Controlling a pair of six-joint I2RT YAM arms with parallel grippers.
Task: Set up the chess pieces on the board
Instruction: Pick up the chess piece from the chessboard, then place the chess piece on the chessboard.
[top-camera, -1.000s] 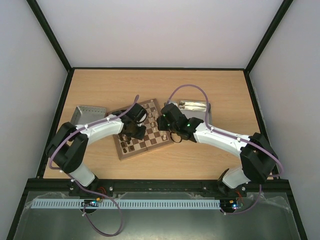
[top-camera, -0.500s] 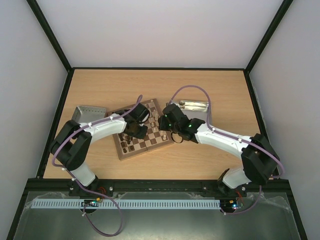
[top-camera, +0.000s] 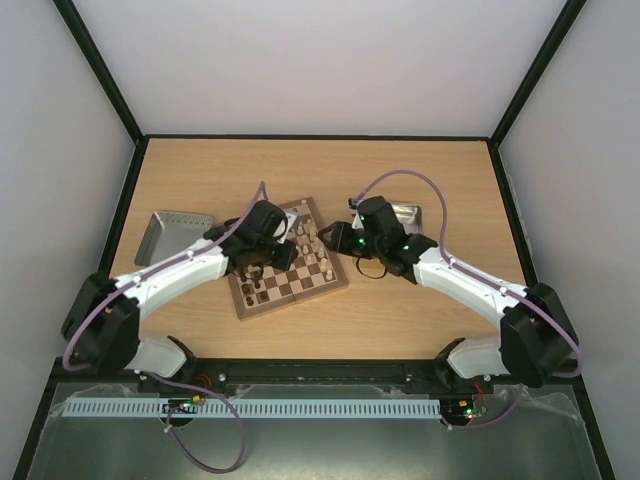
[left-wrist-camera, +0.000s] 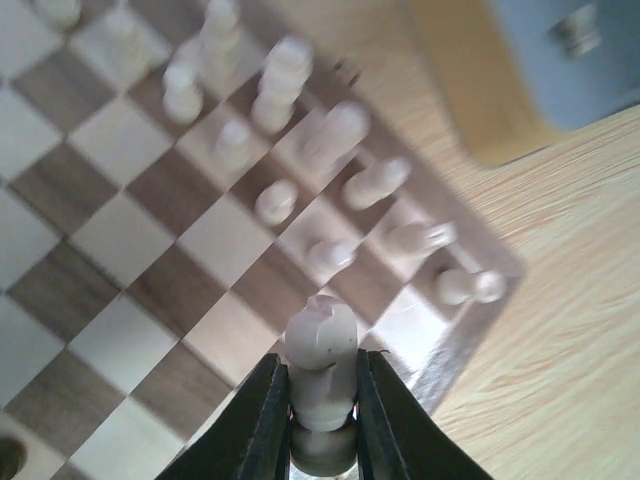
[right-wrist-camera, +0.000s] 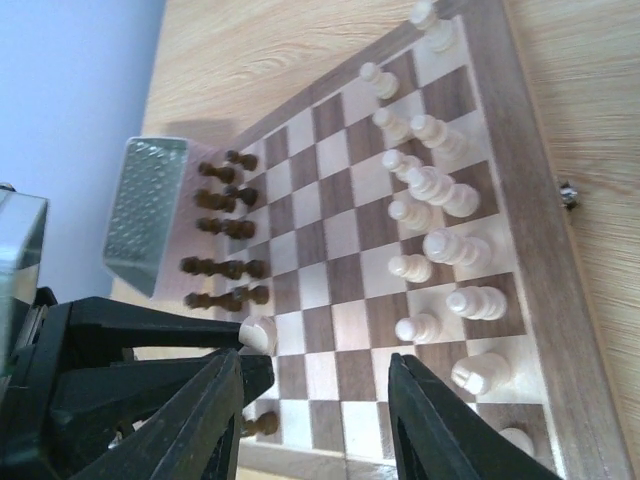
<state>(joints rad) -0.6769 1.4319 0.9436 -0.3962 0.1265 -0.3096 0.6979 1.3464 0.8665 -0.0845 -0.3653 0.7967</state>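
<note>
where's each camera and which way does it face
top external: above and behind, looking down at the board; both arms show.
left wrist: over the board's corner, looking down; left gripper shut on a pale piece.
right wrist: low over the board, facing the dark pieces; right gripper open.
wrist views share the pale rows.

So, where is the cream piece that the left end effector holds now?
The cream piece sits clamped in the left end effector, bottom centre of the left wrist view, over the board near its corner and the standing cream pieces.
</note>
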